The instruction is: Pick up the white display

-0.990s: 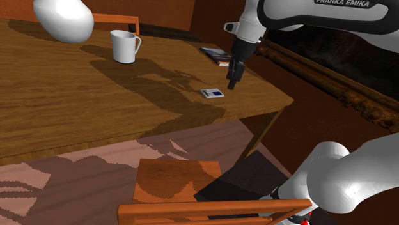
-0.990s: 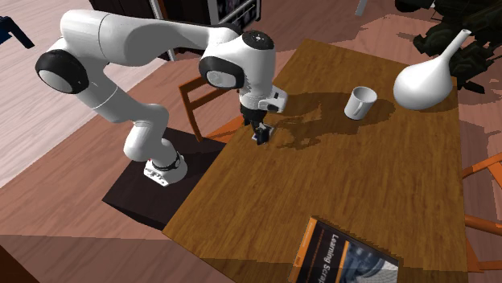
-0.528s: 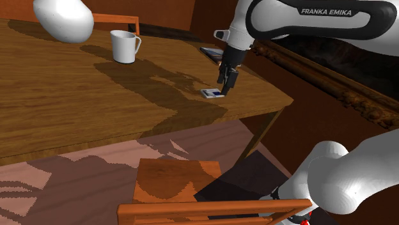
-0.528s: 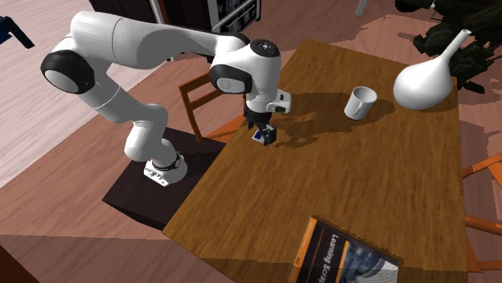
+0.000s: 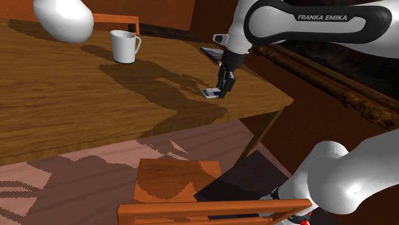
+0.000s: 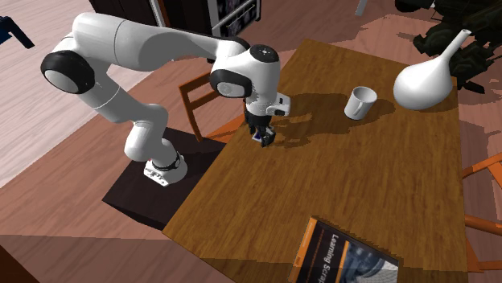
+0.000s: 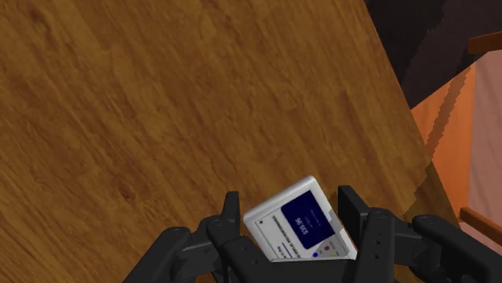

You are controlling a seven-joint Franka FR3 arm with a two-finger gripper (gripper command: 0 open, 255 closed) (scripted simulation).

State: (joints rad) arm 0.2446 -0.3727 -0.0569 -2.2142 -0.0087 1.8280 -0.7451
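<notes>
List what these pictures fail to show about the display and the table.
White display: in the wrist view the gripper covers its near end; its screen text is too small to read.
Book: the second exterior view's bottom edge cuts it off.
White vase: the shoulder view's top edge cuts off its upper part.

Light's kinda dim and warm. The arm [image 5: 307,29] throws a hard dark shadow across the table [image 5: 57,108]. Shadows on the floor [image 5: 77,172] look jagged.
</notes>
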